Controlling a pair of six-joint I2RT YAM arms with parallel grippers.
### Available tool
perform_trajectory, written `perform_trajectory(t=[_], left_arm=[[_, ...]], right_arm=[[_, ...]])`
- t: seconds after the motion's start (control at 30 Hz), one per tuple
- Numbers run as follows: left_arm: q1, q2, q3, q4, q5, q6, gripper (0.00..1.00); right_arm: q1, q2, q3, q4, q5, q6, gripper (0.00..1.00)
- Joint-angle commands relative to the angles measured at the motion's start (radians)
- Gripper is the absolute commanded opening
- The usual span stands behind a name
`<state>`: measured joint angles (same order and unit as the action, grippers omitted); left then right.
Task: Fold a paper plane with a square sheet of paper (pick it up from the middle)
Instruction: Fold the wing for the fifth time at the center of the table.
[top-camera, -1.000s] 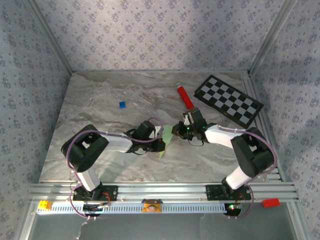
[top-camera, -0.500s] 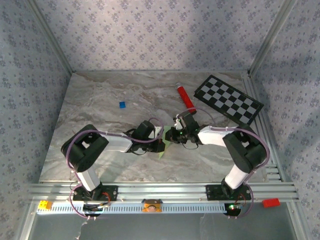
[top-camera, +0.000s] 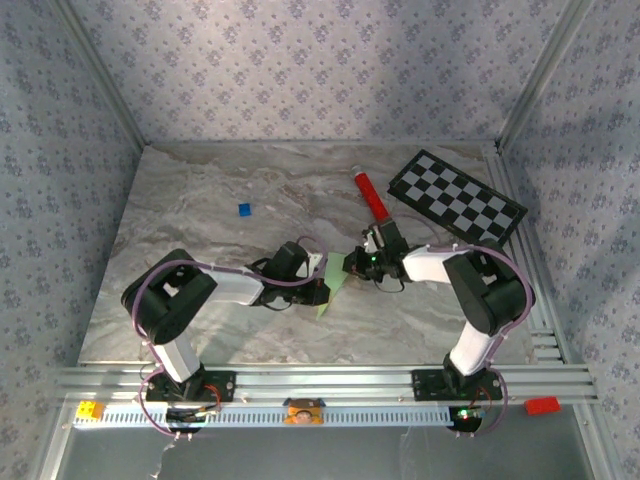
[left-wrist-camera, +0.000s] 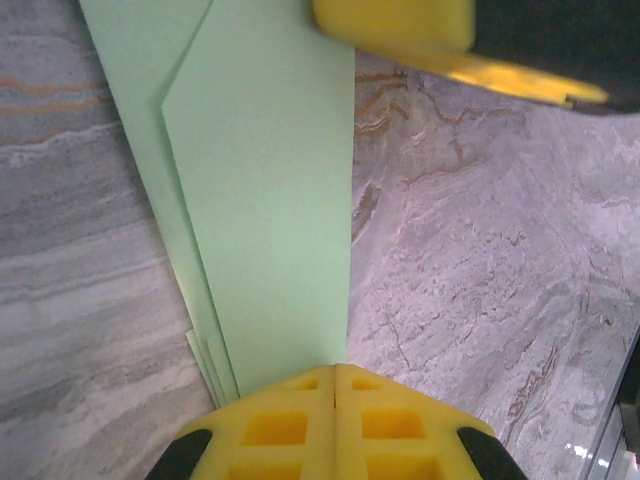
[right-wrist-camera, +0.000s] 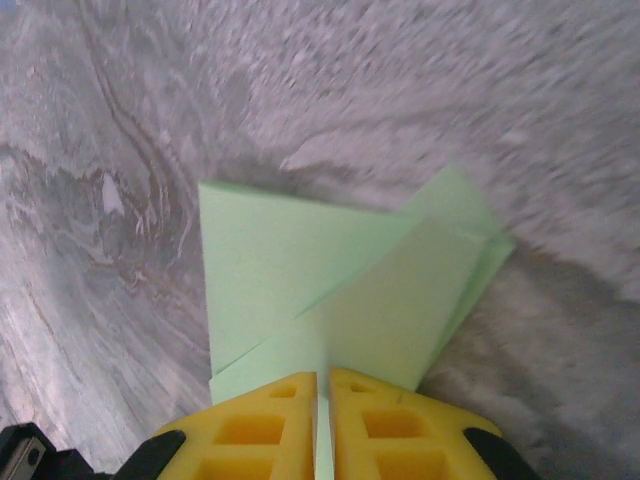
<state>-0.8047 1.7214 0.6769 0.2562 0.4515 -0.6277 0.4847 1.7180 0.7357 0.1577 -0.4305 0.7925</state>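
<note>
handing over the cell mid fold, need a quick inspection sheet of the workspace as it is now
surface: marble table, no spills seen
job's things: green paper, partly folded, held by the left gripper
clutter: blue square, red tube, checkerboard, all farther back, off the paper
grippers: left gripper shut on green paper; right gripper slightly open around it from the opposite side
cables: purple cables looped along both arms, none on the paper
surroundings: patterned walls, aluminium rail at near edge

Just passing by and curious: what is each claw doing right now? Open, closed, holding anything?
Left gripper: closed, pinching the folded green paper.
Right gripper: slightly open, around the same paper at another edge.
</note>
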Motion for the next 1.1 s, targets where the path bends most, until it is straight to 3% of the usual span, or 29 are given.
perform_trajectory(t=[0.0,0.27,0.4,0.67,0.87,1.07], left_arm=[[0.002,0.041,-0.072,-0.216,-0.029,0.025,0.00],[0.002,0.041,-0.073,-0.219,-0.026,0.028,0.00],[0.002,0.039,-0.071,-0.221,-0.025,0.028,0.00],[0.004,0.005,-0.066,-0.219,-0.012,0.016,0.00],[0.010,0.005,-0.066,-0.213,-0.009,0.012,0.00],[0.013,0.008,-0.071,-0.203,-0.001,0.005,0.00]], right_arm=[[-0.043,0.015,-0.002,-0.028,0.063,0.004,0.13],[-0.115,0.025,0.039,-0.095,0.083,-0.022,0.13],[-0.141,-0.003,0.039,-0.075,0.036,-0.022,0.14],[-0.063,-0.179,0.010,-0.052,0.011,-0.065,0.15],[0.039,-0.087,0.008,0.019,-0.103,-0.079,0.13],[0.052,0.036,0.021,0.008,-0.054,-0.084,0.11]])
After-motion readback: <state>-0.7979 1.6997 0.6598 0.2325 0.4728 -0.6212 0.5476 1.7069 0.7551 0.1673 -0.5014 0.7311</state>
